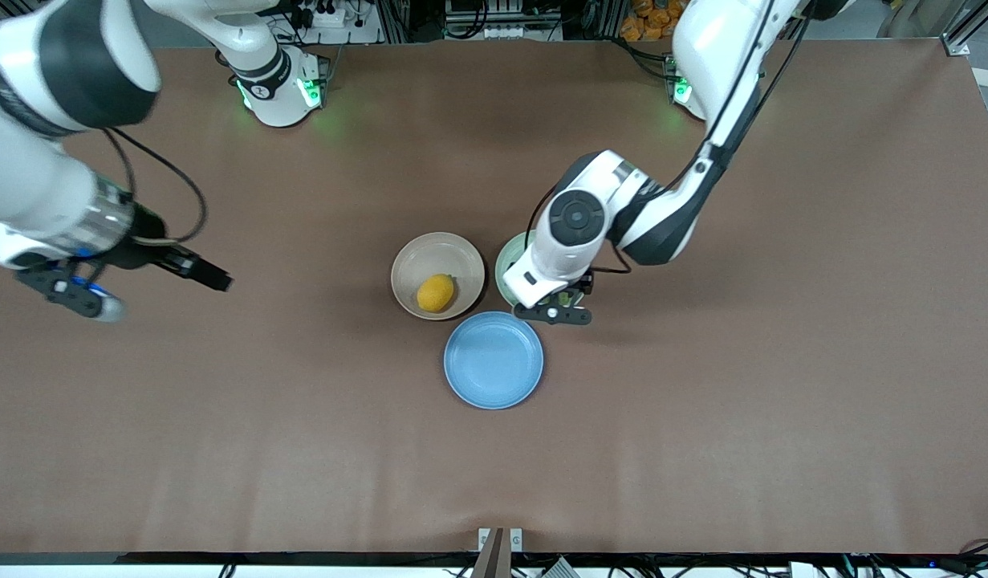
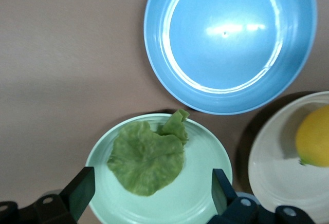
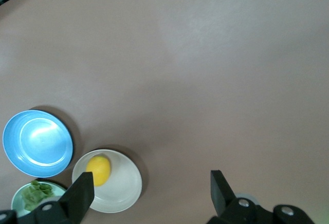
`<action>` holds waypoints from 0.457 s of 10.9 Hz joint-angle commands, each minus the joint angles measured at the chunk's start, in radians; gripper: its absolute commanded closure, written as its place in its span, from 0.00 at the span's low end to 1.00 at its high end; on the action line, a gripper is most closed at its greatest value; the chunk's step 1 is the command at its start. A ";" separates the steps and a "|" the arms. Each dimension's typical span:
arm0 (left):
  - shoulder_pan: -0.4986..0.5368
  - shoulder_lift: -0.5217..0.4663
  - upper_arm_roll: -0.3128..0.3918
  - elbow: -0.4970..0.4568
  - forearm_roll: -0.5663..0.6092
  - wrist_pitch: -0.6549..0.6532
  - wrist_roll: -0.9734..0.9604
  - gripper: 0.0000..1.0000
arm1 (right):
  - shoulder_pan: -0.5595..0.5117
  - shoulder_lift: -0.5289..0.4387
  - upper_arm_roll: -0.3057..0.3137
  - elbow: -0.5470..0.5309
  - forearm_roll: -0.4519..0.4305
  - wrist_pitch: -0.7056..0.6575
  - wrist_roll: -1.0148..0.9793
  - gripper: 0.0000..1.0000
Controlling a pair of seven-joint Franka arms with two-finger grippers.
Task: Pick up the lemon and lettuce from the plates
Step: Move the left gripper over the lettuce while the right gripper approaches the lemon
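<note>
The yellow lemon (image 1: 435, 292) lies on the beige plate (image 1: 429, 249) in the middle of the table. Beside it, toward the left arm's end, the mint green plate (image 1: 506, 265) is mostly hidden under the left arm. In the left wrist view the ruffled green lettuce (image 2: 146, 157) lies flat on that mint plate (image 2: 208, 149). My left gripper (image 2: 151, 190) hangs open well above the plate, one finger at either side of the leaf. My right gripper (image 1: 76, 295) is open with nothing in it, high over bare table toward the right arm's end; the lemon (image 3: 98, 170) and its plate (image 3: 123, 188) show far below it.
A bright blue plate (image 1: 494, 360) with nothing on it sits nearer the front camera than the other two, almost touching both. Brown table stretches all round the three plates. The arm bases stand at the table's back edge.
</note>
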 commanded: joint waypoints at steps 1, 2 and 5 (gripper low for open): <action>-0.022 0.068 0.010 0.023 0.047 0.043 -0.039 0.00 | 0.071 0.045 -0.005 0.005 0.005 0.035 0.130 0.00; -0.022 0.088 0.010 0.021 0.050 0.066 -0.038 0.00 | 0.084 0.061 -0.005 0.005 0.013 0.044 0.155 0.00; -0.033 0.123 0.013 0.020 0.058 0.071 -0.042 0.00 | 0.157 0.117 -0.005 0.003 0.011 0.099 0.256 0.00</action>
